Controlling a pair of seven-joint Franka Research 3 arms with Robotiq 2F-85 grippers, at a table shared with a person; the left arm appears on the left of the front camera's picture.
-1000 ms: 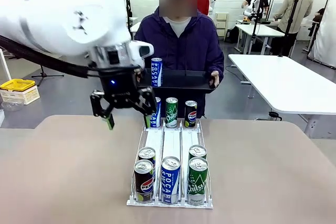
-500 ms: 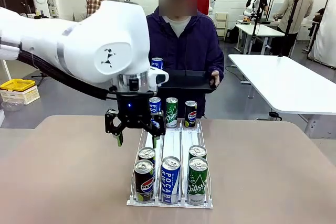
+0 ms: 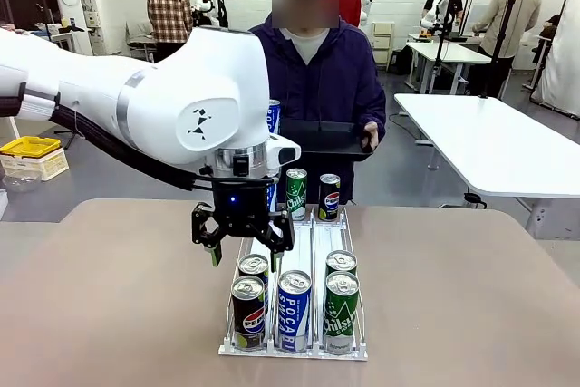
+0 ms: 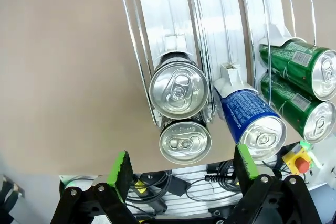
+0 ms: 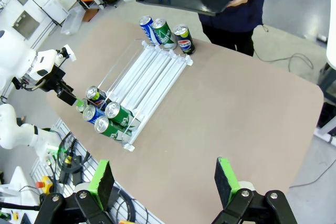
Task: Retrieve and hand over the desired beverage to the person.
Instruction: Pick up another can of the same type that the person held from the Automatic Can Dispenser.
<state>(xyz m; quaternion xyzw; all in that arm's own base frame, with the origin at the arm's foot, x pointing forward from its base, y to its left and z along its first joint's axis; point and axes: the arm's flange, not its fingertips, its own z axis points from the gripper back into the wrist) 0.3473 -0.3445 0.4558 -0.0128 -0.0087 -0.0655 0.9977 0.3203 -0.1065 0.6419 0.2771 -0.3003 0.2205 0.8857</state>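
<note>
A white wire rack (image 3: 299,246) holds three lanes of cans. At its near end stand two Pepsi cans (image 3: 247,312), a blue Pocari can (image 3: 294,310) and two green cans (image 3: 341,313). My left gripper (image 3: 246,258) hangs open just above the rear Pepsi can (image 4: 178,88), with nothing between its green pads (image 4: 122,166). The person (image 3: 313,70) stands across the table holding a black tray (image 3: 326,140) with a Pocari can (image 3: 273,115) on it. High above the table, my right gripper (image 5: 164,181) is open and holds nothing.
More cans (image 3: 296,192) stand at the rack's far end. The beige table (image 3: 471,296) has free room on both sides of the rack. A white table (image 3: 494,142) stands at the back right and a yellow box (image 3: 30,147) at the left.
My left gripper has come down and a little toward the rack, from higher up near the left lane's Pepsi cans. Its jaws stayed open.
</note>
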